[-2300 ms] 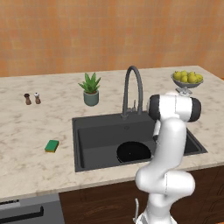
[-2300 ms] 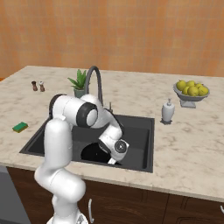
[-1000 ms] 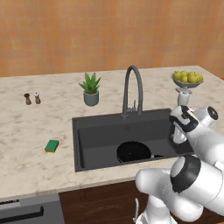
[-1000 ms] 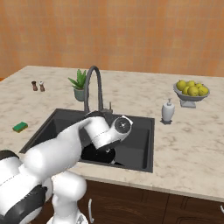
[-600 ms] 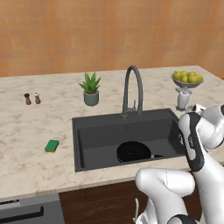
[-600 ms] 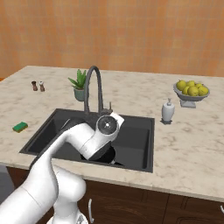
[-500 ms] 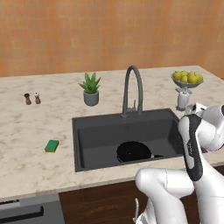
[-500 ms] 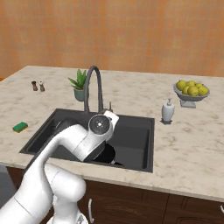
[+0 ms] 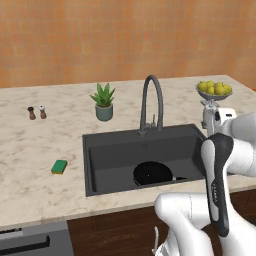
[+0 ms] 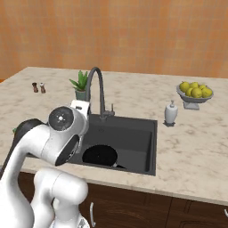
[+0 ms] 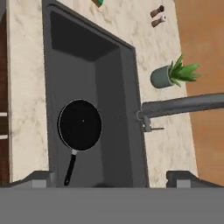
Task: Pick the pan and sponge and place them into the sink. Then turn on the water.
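Pan (image 9: 152, 173) lies flat on the floor of the sink (image 9: 112, 150), handle toward the right wall; from the hand view it sits under the camera, nothing touching it. Gripper (image 11: 111, 178): fingertips (image 11: 37, 178) stand far apart at the view's lower corners, spread wide and empty, high over the basin. Sponge (image 9: 59, 166) rests on the counter (image 9: 35, 145) left of the sink, well apart from it. Faucet (image 9: 151, 102) arches over the back rim; no stream visible, though the spout is small here. Potted plant (image 9: 103, 101) stands behind the sink.

Matt black pan (image 9: 152, 173) in a matt dark sink (image 9: 115, 152), set in speckled marble-look counter (image 9: 30, 150).
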Controlling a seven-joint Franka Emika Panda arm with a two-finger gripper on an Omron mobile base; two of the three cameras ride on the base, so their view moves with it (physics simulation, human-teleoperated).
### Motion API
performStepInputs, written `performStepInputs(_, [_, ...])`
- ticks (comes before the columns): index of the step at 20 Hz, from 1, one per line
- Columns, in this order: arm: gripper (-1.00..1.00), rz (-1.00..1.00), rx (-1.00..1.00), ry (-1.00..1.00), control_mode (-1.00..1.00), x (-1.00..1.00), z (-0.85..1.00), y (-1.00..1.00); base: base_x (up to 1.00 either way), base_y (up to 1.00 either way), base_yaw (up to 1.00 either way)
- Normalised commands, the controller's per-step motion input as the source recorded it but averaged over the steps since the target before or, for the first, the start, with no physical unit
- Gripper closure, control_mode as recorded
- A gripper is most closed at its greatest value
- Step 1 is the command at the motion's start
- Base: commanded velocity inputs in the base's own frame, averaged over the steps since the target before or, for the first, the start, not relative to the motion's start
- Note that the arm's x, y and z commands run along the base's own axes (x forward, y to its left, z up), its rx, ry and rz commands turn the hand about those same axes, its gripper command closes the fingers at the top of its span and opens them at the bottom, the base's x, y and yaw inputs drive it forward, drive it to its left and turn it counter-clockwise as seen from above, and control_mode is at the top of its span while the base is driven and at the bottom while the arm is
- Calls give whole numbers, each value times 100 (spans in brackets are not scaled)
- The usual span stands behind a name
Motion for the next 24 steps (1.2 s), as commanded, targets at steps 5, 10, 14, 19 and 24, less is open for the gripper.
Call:
performStepInputs(5, [-100, 27, -29, -3, -100, -56, 33, 62, 0, 0, 0])
performStepInputs(10, [-100, 26, -16, 0, -100, -33, 5, 57, 0, 0, 0])
performStepInputs(14, [-100, 30, -9, -2, -100, 2, -3, 62, 0, 0, 0])
performStepInputs(19, [-100, 28, -20, 0, -100, 38, -12, 71, 0, 0, 0])
performStepInputs(24, [-100, 24, -21, 3, -100, 61, -19, 70, 0, 0, 0])
